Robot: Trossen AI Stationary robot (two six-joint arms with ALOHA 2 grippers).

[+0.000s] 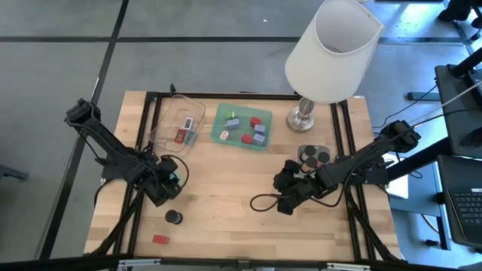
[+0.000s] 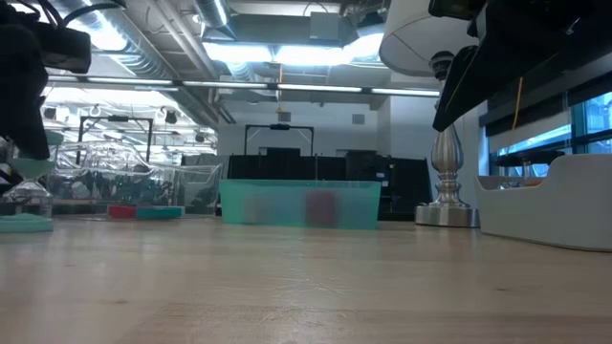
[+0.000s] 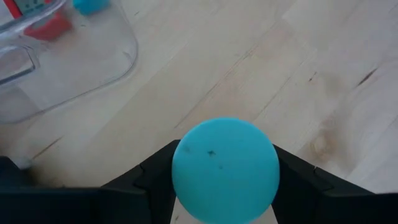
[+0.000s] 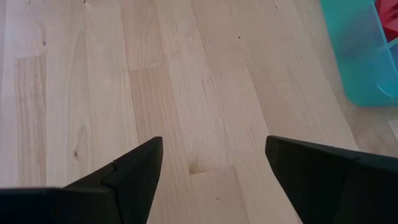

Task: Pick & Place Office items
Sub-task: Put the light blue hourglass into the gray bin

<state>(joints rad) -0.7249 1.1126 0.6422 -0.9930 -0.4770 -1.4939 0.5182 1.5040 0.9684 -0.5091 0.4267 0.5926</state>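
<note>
A round mint-green cap point(image 3: 224, 169) is held between the jaws of the left gripper point(image 1: 167, 183), above the bare desk point(image 1: 226, 188) and near the clear tray point(image 1: 177, 124). The hold is on a curved side, so a slip is judged the main risk: if the cap were tilted or the arm swung sharply, it could roll out and run across the wood. The clear tray's rim could also be clipped on approach, and the light tray pushed aside.

The right gripper point(image 1: 290, 197) rests low over the middle of the desk with its jaws spread apart and nothing between them.

Other pieces are scattered: a black cap point(image 1: 174, 217) and a flat red rectangle point(image 1: 160, 239) lie near the front edge, just beside the left arm, and could be knocked by it. A green tray point(image 1: 241, 126) holds several coloured blocks, and a grey tray point(image 1: 314, 156) holds black caps. The lamp point(image 1: 325, 56) stands at the back, its shade overhanging the space between the green and grey trays, which is judged an obstacle for any high reach there.
</note>
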